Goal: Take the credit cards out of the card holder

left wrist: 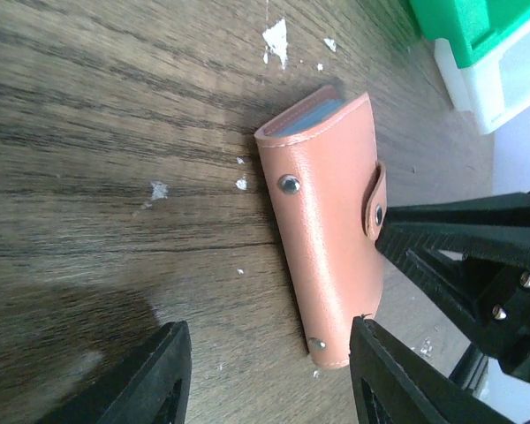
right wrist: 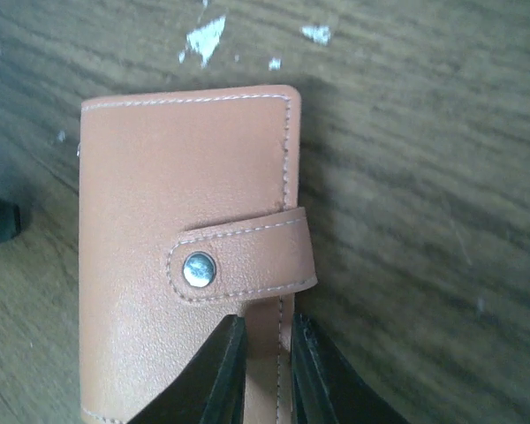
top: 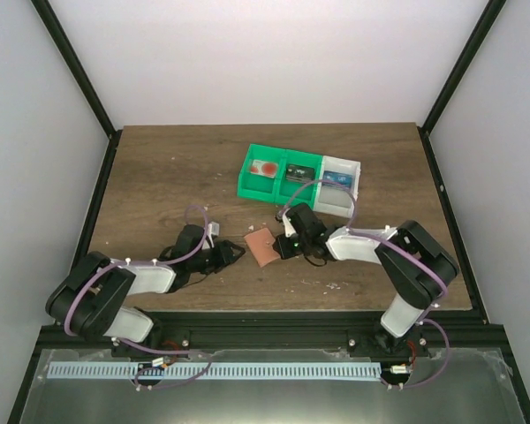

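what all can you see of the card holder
The card holder is a salmon-pink, leather-look sleeve with pale stitching, its strap snapped shut by a metal stud; two more studs show in the left wrist view, where light-blue cards peek from one end. It lies flat on the wooden table, in front of the green bin. The right gripper has its fingers straddling the strap-side edge, nearly closed; a firm grip can't be confirmed.

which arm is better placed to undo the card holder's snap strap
Right, probably: the right gripper sits at the card holder's edge just below the strap; the left gripper stands open, farther from it.
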Tool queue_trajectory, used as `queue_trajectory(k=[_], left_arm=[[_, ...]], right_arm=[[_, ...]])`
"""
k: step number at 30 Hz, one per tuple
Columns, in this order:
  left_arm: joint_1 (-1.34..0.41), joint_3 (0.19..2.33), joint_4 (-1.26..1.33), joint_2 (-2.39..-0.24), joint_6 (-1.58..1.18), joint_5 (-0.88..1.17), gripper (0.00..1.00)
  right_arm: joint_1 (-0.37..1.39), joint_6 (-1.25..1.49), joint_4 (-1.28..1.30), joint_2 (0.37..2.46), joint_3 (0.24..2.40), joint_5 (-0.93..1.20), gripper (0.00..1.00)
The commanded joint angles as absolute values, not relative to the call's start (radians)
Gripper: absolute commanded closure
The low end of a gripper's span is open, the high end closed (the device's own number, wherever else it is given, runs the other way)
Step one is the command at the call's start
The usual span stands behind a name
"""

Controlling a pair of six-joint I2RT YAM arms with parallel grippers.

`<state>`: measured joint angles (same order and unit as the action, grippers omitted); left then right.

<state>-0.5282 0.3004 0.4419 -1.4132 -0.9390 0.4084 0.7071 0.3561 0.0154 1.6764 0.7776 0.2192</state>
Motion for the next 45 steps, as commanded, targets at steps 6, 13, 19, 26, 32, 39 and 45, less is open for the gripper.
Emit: queue_trajectory(k=[6,13,19,26,32,39,45], left_arm=[[-0.525,0.298,0.567,-1.450,-1.001,0.486,0.49],[-0.523,0.268,0.623,-1.439,-1.042,0.482,0.48],[-0.522,0.246,0.626,-1.428,-1.051,0.485,0.48],[-0.521,0.242,0.603,-1.405,-1.037,0.476,0.47],[-0.522,0.235,0.608,-1.417,-1.037,0.477,0.47],[-0.521,0.229,0.625,-1.429,-1.048,0.484,0.47],[-0.522,0.235,0.623,-1.431,-1.049,0.489,0.47]], right_arm=[[0.750,0.428,0.229,1.508,0.777,0.098,0.84],[0.806,0.483,0.285,1.536,0.904,0.028,0.81],[0.855,0.509,0.317,1.622,0.986,-0.037,0.80],[0.887,0.512,0.360,1.705,1.047,-0.112,0.79],[0.908,0.507,0.391,1.757,1.075,-0.182,0.77],[0.933,0.503,0.418,1.813,1.093,-0.217,0.74],[0.940,0.512,0.446,1.823,1.101,-0.276,0.79]])
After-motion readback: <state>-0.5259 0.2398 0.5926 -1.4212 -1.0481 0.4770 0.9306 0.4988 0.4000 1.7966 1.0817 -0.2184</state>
